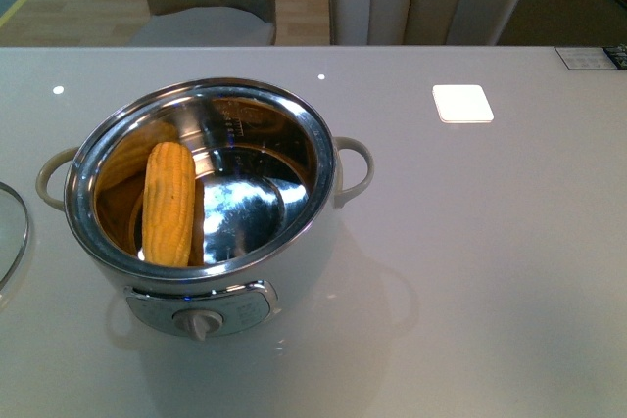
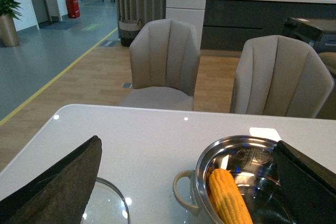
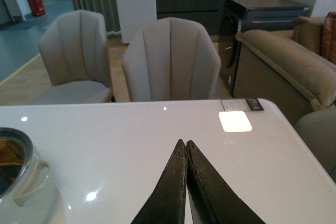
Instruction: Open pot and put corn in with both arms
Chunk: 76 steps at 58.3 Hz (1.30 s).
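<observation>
steel shines inside the pot [image 1: 201, 193], which stands open on the pale grey desk [image 1: 490, 271], left of the middle, with its control knob [image 1: 199, 323] on the near side and a beige loop handle [image 1: 355, 165] out to each side. the corn [image 1: 169, 203] lies inside the bowl against the left wall, its length running from near to far, and its yellow colour is mirrored in the metal beside it. the glass lid [image 1: 10, 234] rests flat on the desk just left of the pot, only its edge showing in the front view.

neither arm appears in the front view. in the left wrist view the left hand [image 2: 189, 182] is spread wide, one dark finger [image 2: 58, 187] over the lid [image 2: 107, 205] and the other at the pot's [image 2: 231, 153] right side, with nothing between them; the corn [image 2: 228, 198] shows in the bowl below. in the right wrist view the right hand [image 3: 186, 148] has its two fingers pressed together, empty, above bare desk [image 3: 105, 135] right of the pot [image 3: 23, 182].

a small white square [image 1: 462, 103] lies on the far right part of the desk. two beige chairs [image 2: 165, 59] stand beyond the far edge.
</observation>
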Each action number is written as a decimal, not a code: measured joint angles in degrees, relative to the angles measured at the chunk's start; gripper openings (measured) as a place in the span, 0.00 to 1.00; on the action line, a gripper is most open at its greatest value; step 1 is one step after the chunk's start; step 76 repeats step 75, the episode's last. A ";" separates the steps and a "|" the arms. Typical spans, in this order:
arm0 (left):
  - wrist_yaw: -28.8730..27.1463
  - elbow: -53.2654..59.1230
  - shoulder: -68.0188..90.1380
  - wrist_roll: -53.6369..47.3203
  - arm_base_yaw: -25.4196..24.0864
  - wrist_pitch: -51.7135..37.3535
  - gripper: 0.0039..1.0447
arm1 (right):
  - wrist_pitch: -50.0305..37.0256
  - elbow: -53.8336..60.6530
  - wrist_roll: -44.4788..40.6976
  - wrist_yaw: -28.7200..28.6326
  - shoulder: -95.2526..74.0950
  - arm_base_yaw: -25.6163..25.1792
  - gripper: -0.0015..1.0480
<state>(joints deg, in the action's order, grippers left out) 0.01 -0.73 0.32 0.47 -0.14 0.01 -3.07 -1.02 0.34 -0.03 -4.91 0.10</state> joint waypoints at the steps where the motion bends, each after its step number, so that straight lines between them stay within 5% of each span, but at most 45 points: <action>1: -0.02 0.00 0.00 0.00 0.00 0.00 0.93 | 0.90 0.00 0.00 0.04 0.81 0.00 0.02; 17: -0.02 0.00 0.00 0.00 0.00 0.00 0.93 | 2.97 0.00 -0.02 0.13 4.57 0.00 0.02; 47: -0.02 0.00 0.00 0.00 0.00 0.00 0.93 | 2.97 0.00 -0.07 0.13 4.57 0.00 0.93; 76: -0.02 0.00 0.00 0.00 0.00 0.00 0.93 | 2.97 0.00 -0.07 0.13 4.57 0.00 0.92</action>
